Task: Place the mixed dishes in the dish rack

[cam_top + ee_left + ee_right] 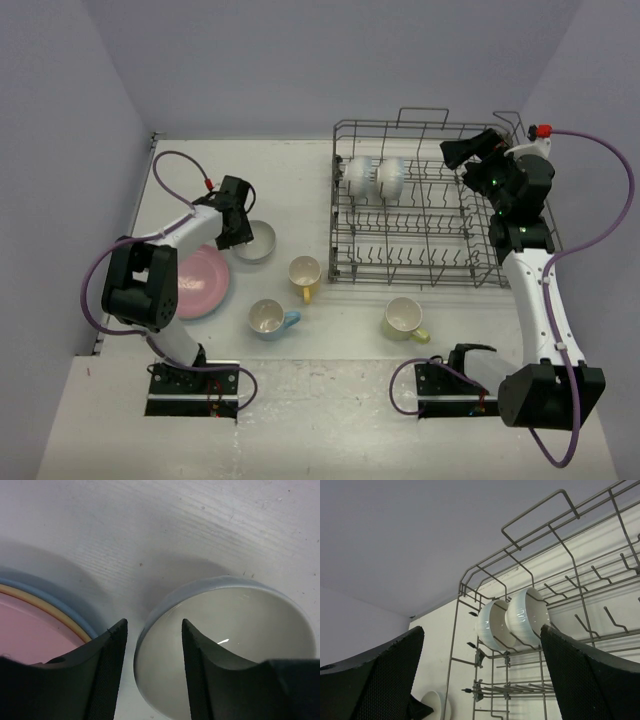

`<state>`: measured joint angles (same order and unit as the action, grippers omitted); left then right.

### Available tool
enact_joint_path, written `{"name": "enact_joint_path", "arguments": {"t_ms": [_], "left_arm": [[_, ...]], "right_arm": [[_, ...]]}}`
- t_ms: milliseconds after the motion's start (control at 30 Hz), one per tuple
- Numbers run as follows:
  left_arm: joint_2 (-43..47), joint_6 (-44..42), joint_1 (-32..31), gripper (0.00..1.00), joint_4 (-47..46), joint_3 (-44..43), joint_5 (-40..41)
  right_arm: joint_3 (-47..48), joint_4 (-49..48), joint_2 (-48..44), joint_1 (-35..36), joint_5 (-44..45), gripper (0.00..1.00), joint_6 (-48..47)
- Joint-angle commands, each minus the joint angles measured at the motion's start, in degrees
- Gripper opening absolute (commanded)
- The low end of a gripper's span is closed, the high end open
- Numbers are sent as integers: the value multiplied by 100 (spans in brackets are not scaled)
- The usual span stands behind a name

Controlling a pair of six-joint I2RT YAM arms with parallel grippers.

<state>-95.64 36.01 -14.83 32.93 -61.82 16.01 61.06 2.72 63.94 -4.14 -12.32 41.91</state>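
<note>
Dish rack (pixel 420 282) far right on the counter (pixel 340 350), long axis left to right, raised handle along the far side. Two white bowls (pixel 360 175) on edge among the tines in its far-left corner, side by side, mouths toward the rack's right end. Third bowl (pixel 240 630) upright, mouth up, just beside the plate stack. Left pincer (pixel 154 625) half-parted astride that bowl's rim, one finger outside, one inside, a sliver of gap either side, nothing clamped. Right pincer (pixel 481 629) spread wide and empty, over the rack's far right. Pink plate (pixel 30 640) plain on top; orange-yellow plate (pixel 55 611) and blue plate (pixel 55 599) only thin edge crescents beneath. Three mugs (pixel 304 273) upright near the front. Rack cut off at the right and bottom of the right wrist view.
</note>
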Motion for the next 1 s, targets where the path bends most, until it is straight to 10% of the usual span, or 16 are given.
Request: {"name": "enact_joint_path", "arguments": {"t_ms": [0, 100, 167, 433, 733, 967], "left_arm": [[-43, 38, 50, 48, -357, 100, 34], [-61, 38, 50, 32, -375, 179, 60], [-26, 38, 50, 0, -366, 232, 69], [1247, -505, -151, 0, -164, 22, 280], [2242, -1429, -1347, 0, 705, -1375, -298], [2400, -1562, -1523, 0, 1111, -1570, -1538]], "right_arm": [[-112, 114, -242, 10, 379, 99, -166], [-129, 202, -338, 19, 370, 99, -244], [-103, 255, -417, 19, 257, 99, -437], [291, 368, -637, 369, -1860, 99, -2728], [1021, 2275, -506, 3311, -2052, 99, -7182], [1901, 3892, 170, 5237, -1311, 99, -8918]]}}
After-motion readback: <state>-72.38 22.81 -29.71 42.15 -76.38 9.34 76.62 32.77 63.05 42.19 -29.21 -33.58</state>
